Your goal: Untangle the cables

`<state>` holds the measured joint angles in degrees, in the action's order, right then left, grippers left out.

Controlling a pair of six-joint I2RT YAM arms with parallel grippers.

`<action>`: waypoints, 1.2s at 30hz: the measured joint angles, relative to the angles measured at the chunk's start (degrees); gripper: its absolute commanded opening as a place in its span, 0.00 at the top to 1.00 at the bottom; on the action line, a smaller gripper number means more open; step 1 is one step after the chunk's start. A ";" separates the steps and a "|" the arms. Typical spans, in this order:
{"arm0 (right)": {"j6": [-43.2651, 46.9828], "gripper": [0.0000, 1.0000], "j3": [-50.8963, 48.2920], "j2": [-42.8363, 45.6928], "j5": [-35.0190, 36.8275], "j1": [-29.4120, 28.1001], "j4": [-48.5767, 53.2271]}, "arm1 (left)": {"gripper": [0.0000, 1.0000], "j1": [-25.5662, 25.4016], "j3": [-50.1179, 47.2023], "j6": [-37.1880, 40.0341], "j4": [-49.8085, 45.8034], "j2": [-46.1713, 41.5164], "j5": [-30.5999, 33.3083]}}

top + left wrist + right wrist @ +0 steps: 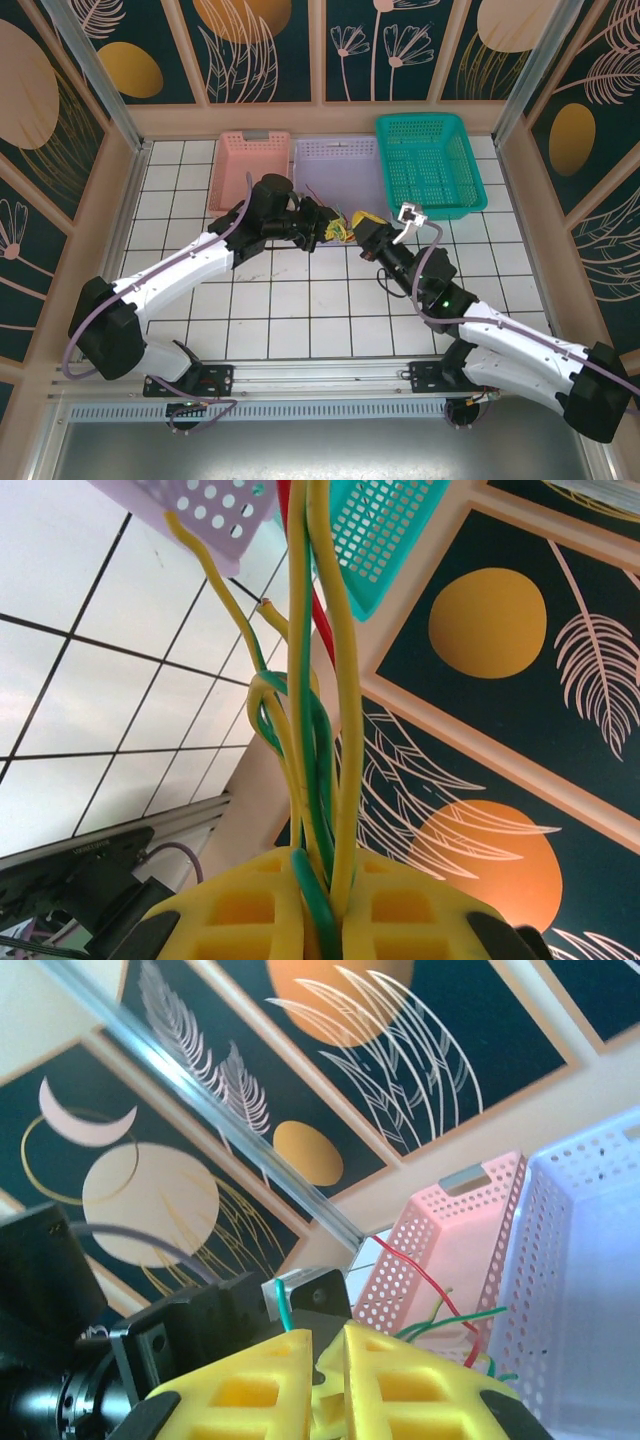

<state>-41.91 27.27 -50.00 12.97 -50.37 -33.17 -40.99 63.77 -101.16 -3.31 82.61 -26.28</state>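
The cables [343,229] form a small yellow, green and red tangle held above the tiles between both grippers. My left gripper [325,222] is shut on a bundle of yellow and green cables [318,740] that runs up from between its yellow fingers [240,910]; a red cable [322,630] runs alongside it higher up. My right gripper [364,230] faces it from the right. In the right wrist view its jaws [337,1360] stand almost together, with a green cable end [285,1315] sticking up at the pinch. Loose red and green strands [450,1305] trail to the right.
Three baskets stand along the back wall: pink [250,165], lilac [335,162] and teal [430,160]. The lilac basket [200,510] and teal basket [385,530] lie just beyond the held bundle. The pink basket [450,1230] is close behind the left gripper.
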 measured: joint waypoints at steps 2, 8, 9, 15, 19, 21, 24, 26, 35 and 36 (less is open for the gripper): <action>-5.42 1.00 0.00 -1.29 0.76 0.00 -0.07 | 1.00 0.50 0.00 0.66 -0.42 0.20 0.42; -12.94 0.68 1.84 -2.78 1.92 0.00 5.33 | 1.00 0.90 1.79 5.62 -5.11 1.03 1.90; -12.70 0.58 3.65 -2.75 1.88 -0.04 8.46 | 1.00 1.03 2.58 6.88 -5.53 1.14 3.26; -1.90 0.36 20.20 -2.71 2.25 -0.57 32.17 | 1.00 6.19 10.51 14.73 -5.99 0.98 13.07; 8.74 0.23 29.75 -3.63 2.34 -0.63 41.86 | 1.00 6.14 10.95 19.93 -8.15 -0.50 16.11; 14.88 0.20 32.68 -5.18 1.92 -0.63 45.35 | 1.00 5.95 10.95 22.01 -9.51 -0.48 16.63; 21.22 0.17 33.81 -8.52 1.92 -0.63 47.47 | 1.00 5.84 10.95 24.28 -10.99 -0.48 17.20; 24.17 0.16 33.86 -11.63 1.99 -0.63 47.63 | 1.00 5.73 11.04 25.57 -11.76 -0.46 17.42; 32.06 0.13 41.22 -24.92 4.13 -0.61 47.91 | 1.00 4.63 14.71 29.62 -15.15 0.66 17.84; 32.94 0.13 41.22 -24.76 4.00 -0.39 47.89 | 1.00 4.52 15.17 30.12 -15.41 0.87 17.86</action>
<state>-8.97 68.49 -74.76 16.97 -50.76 14.72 -36.47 78.94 -71.05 -18.72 83.48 -8.43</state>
